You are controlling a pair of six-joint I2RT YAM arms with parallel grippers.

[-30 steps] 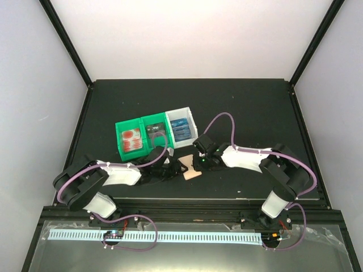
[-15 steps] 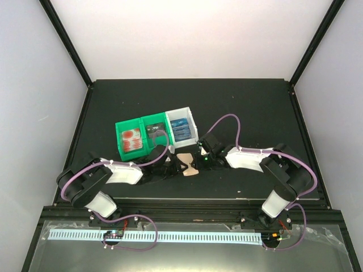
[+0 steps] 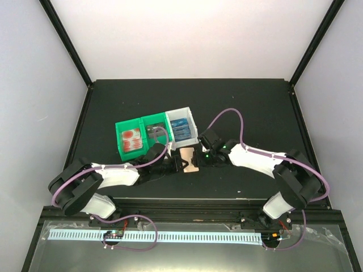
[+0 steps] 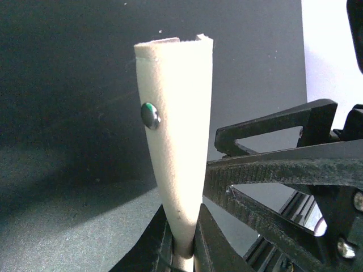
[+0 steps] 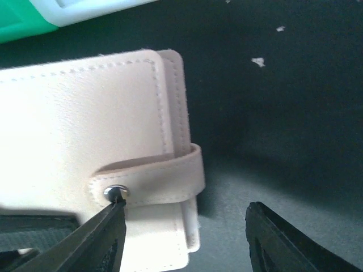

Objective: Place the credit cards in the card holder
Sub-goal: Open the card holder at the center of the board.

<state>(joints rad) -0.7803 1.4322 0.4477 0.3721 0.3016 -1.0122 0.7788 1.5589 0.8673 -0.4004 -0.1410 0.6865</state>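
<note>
I had the holder (image 3: 188, 161) sitting near the table's (image 3: 249, 107) front edge, between the two grippers and at about 6 o'clock from the white bin (image 3: 182, 126). The left gripper (image 4: 182, 238) was clamped narrow on the holder's lower edge; through the left wrist camera I saw the tan leather rising upright out of the pinched fingers (image 4: 156, 241), its snap stud (image 4: 150, 114) facing 9 o'clock. The right gripper (image 5: 184, 226) stood spread, holding nothing. From its wrist camera I saw one fingertip (image 5: 110, 218) touching the snap on the strap (image 5: 150, 178), the other finger (image 5: 283, 241) well clear over bare tabletop at 3 o'clock of the holder. The strap was wrapped around the holder's edge. Cards remained in the bins: red ones (image 3: 131, 139) in the left green bin (image 3: 121, 136), blue ones (image 3: 181, 127) in the white bin, dark ones (image 3: 154, 134) in the middle green bin.
</note>
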